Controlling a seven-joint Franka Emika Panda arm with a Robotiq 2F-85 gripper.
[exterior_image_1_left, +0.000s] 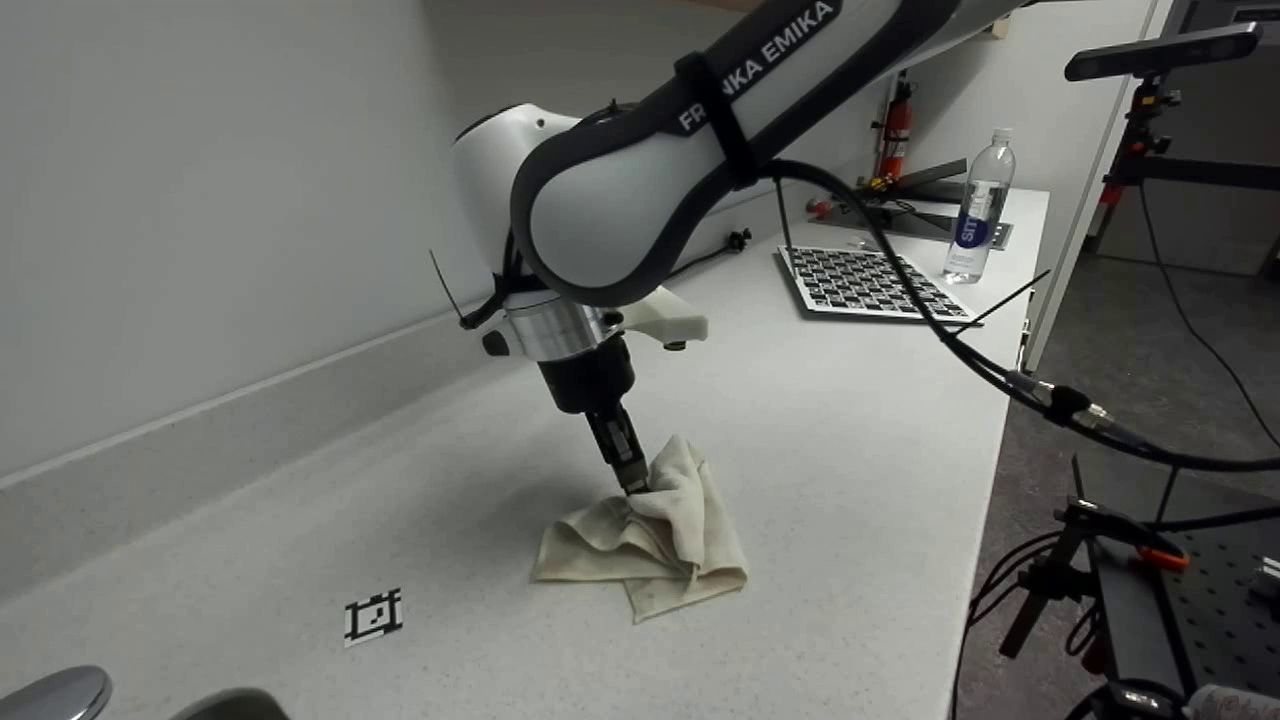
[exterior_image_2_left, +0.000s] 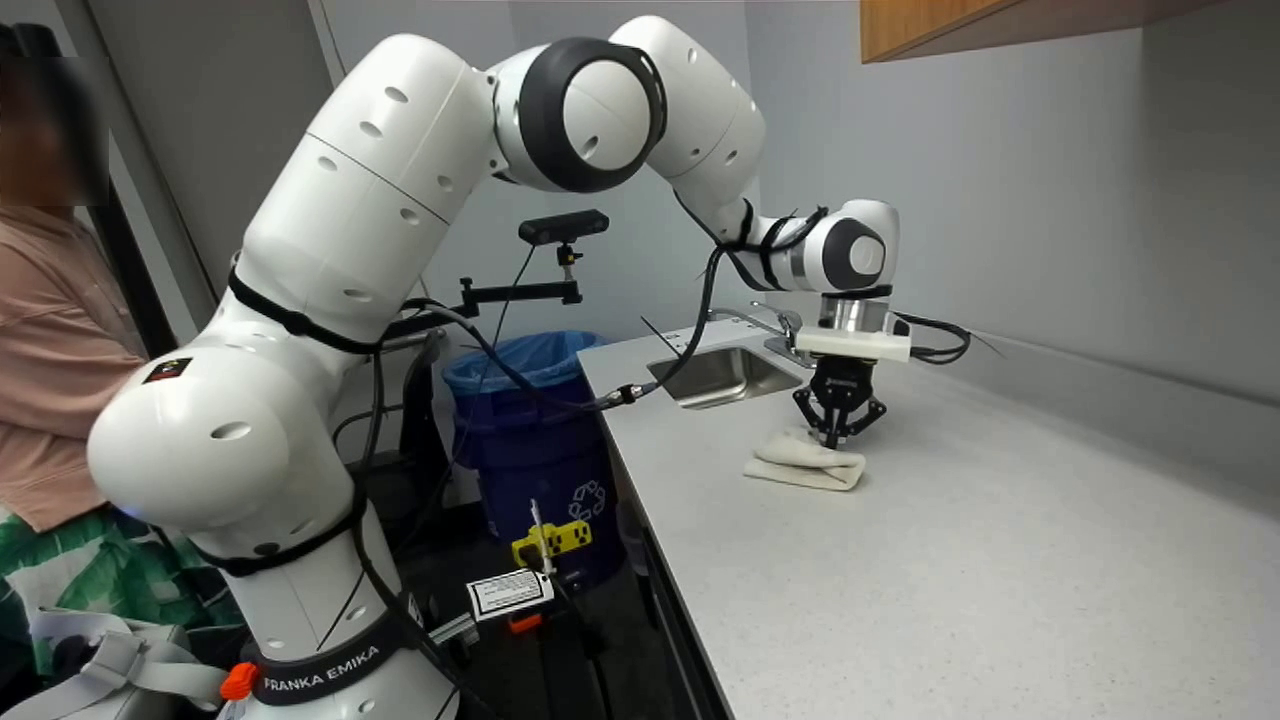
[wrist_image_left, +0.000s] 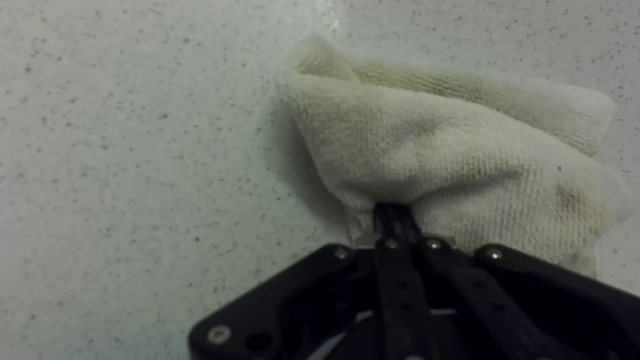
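Note:
A cream, ribbed cloth (exterior_image_1_left: 700, 520) lies crumpled and partly folded on the pale speckled counter. My gripper (exterior_image_1_left: 636, 486) comes down on it at a tilt, its black fingers pressed together. In the wrist view the cloth (wrist_image_left: 450, 145) bunches up ahead of the gripper (wrist_image_left: 394, 206), and the fingertips sink into a crease. No fabric shows between the fingers, and the very tips are hidden by the folds. A small dark stain marks the cloth's right part there. The other outside camera's picture has the cloth (exterior_image_2_left: 805, 462) directly under the gripper (exterior_image_2_left: 830, 440).
On the counter lie a small printed marker (exterior_image_1_left: 373, 617) and a checkered board (exterior_image_1_left: 870, 282), with a water bottle (exterior_image_1_left: 980, 210) beside the board. A sink (exterior_image_2_left: 725, 378) is set into the far end. A wall runs along one long side. Past the open edge stands a blue bin (exterior_image_2_left: 525, 430).

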